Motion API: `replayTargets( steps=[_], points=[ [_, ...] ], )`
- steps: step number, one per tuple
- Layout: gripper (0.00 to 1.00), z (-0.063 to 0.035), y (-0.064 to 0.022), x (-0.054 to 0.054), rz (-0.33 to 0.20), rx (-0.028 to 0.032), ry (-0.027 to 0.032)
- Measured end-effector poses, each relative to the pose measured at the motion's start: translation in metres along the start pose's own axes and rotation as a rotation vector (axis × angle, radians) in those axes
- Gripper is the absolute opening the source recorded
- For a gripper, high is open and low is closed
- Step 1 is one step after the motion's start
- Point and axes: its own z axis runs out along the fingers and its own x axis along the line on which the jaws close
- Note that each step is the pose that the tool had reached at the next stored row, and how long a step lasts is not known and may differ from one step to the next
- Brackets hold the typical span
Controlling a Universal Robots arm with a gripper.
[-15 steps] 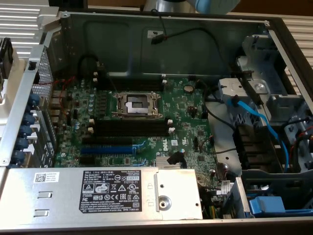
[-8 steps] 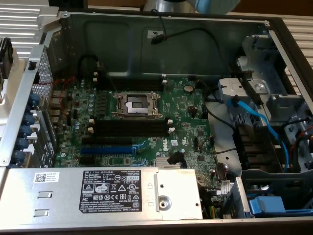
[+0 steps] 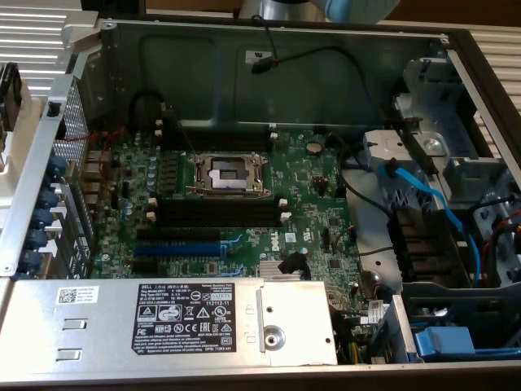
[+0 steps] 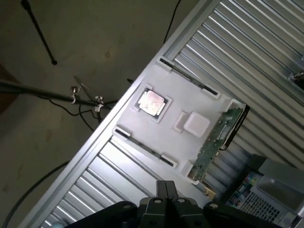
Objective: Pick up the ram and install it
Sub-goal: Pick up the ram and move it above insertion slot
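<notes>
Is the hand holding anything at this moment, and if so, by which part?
Nothing is held, as far as shows: the ram lies along two opposite edges of the white tray, apart from the hand.

The end effector (image 4: 166, 209) was cut off by the picture's edge. On the ram (image 4: 216, 142), markings were too small to read. The arm (image 3: 350, 8) was cropped at the exterior view's top.

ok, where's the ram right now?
Wrist view: the ram sits along two opposite edges of the white tray, with the square white block and the CPU between them. The tray rests on ribbed metal.
</notes>
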Motion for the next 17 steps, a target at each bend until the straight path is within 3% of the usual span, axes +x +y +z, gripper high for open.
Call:
replayTargets(
  steps=[4, 17],
  points=[
    [0.10, 0.0001, 0.0000, 0.0000, -0.064, -0.0078, 0.0110],
    [0.10, 0.0000, 0.0009, -0.0007, -0.296, -0.0077, 0.0183]
  ],
)
